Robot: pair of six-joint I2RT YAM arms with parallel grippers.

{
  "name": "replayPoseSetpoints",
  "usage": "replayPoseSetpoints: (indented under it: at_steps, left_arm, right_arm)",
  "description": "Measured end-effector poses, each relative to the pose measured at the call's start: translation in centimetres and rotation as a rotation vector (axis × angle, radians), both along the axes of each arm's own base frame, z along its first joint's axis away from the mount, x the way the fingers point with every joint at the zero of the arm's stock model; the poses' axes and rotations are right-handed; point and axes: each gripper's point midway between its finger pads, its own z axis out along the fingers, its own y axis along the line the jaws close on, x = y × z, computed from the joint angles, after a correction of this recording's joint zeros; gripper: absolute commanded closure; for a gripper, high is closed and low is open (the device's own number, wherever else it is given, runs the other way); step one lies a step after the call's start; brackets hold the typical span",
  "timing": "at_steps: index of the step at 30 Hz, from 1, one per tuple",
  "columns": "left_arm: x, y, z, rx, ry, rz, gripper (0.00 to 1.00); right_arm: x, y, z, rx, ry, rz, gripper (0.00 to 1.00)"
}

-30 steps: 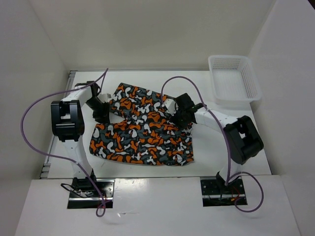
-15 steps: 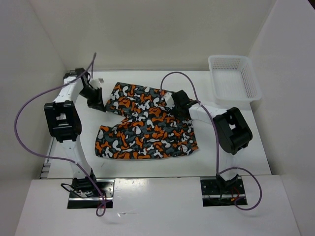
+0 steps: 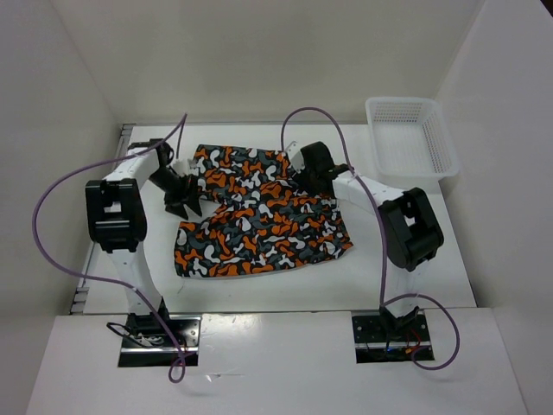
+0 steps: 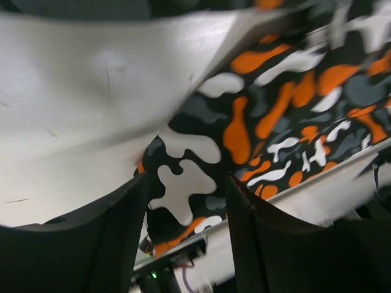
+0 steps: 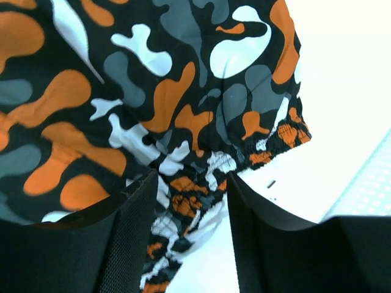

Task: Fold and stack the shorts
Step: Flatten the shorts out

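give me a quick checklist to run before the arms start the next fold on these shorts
1. Shorts laid flat on the table: not ok, they are unfolded and the two halves lie at an angle to each other.
2. Left fingers apart: ok, printed fabric shows in the gap.
3. Right fingers apart: ok, the gathered elastic edge lies just beyond them.
4. Either set of fingers touching the cloth: cannot tell.
5. Basket clear of shorts and arms: ok, it sits in the far right corner, apart from both.
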Motion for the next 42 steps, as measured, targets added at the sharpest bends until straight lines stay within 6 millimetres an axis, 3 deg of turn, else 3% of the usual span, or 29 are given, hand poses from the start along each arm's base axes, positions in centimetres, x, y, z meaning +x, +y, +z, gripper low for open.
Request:
replayPoseSetpoints:
  at_steps: [3,7,9,10,14,16,20,25,29,32,34,36,42]
  left_arm:
    - [-2.8,-0.5,-2.5,0.001,0.134,-0.012,0.39]
    - [-4.8,-1.3,-3.4,0.019,0.195,-0.048,0.42]
    - [-5.5,-1.8,-3.7,0.021,0.218,-0.063,0.51]
    - [-5.9,-2.1,-3.6,0.019,0.233,-0.071,0.65]
    - [-6.9,-3.1,-3.7,-0.006,0.276,-0.092,0.94]
    - [-7.1,-3.3,-3.8,-0.016,0.288,-0.092,0.98]
    - [-6.6,-2.9,-3.6,-0.025,0.266,-0.075,1.00]
    - [-2.0,-1.0,-0.7,0.035,0.046,-0.044,1.00]
    - [0.0,-0.2,2.2,0.088,-0.102,-0.036,1.00]
    - [0.0,0.0,2.6,0.102,-0.115,-0.034,1.00]
    - [-0.4,0.0,2.1,0.106,-0.089,-0.036,0.68]
    - [-1.5,-0.1,1.5,0.098,-0.022,-0.041,0.44]
    - [-5.2,-0.2,-1.5,0.080,0.177,-0.046,0.33]
  right_arm:
    - [-0.8,-0.2,0.8,-0.002,0.002,0.025,0.44]
    - [-2.3,-0.7,1.1,-0.017,0.010,0.053,0.43]
    - [-3.0,-0.9,0.8,-0.031,0.021,0.066,0.43]
    - [-3.4,-1.0,0.7,-0.038,0.026,0.073,0.43]
    - [-4.6,-0.8,-0.1,-0.059,0.063,0.107,0.43]
    - [-5.0,-0.4,-0.3,-0.068,0.076,0.133,0.43]
    - [-6.6,1.2,-0.6,-0.080,0.104,0.221,0.43]
    - [-8.9,4.1,-1.2,-0.055,0.148,0.332,0.44]
    - [-9.9,4.2,-2.0,-0.058,0.175,0.354,0.44]
    - [-10.0,4.1,-2.1,-0.061,0.180,0.352,0.44]
    - [-10.0,4.1,-2.1,-0.063,0.178,0.351,0.44]
    - [-9.9,4.0,-2.1,-0.069,0.176,0.352,0.43]
    - [-9.9,3.8,-2.2,-0.083,0.172,0.358,0.42]
